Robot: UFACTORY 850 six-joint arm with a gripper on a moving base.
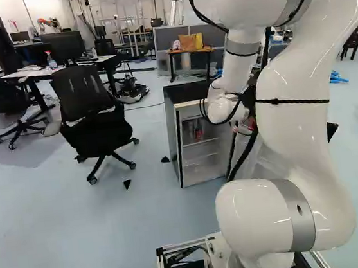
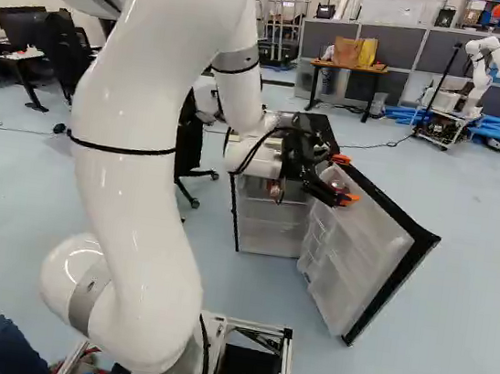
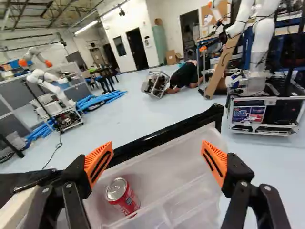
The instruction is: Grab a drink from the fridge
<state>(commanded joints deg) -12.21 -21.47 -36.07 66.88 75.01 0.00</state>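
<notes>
Can (image 3: 127, 198) in door (image 2: 357, 256), chair (image 1: 90, 121) left of fridge (image 1: 173, 131).

Free room above the open fridge door (image 2: 361, 252)'s inner shelves. Its black edge (image 3: 167, 133) crosses ahead of the gripper (image 2: 350, 200); shelf lip (image 3: 190, 184) blocks sideways reach beside the can (image 3: 123, 196).

It was a robotics lab: another robot (image 2: 479, 77) stood on a cart (image 2: 442, 129) at two o'clock in the right base view; a desk (image 1: 30, 73), monitor (image 1: 62, 45) and office chair (image 1: 82, 93) stood around ten o'clock in the left base view.
</notes>
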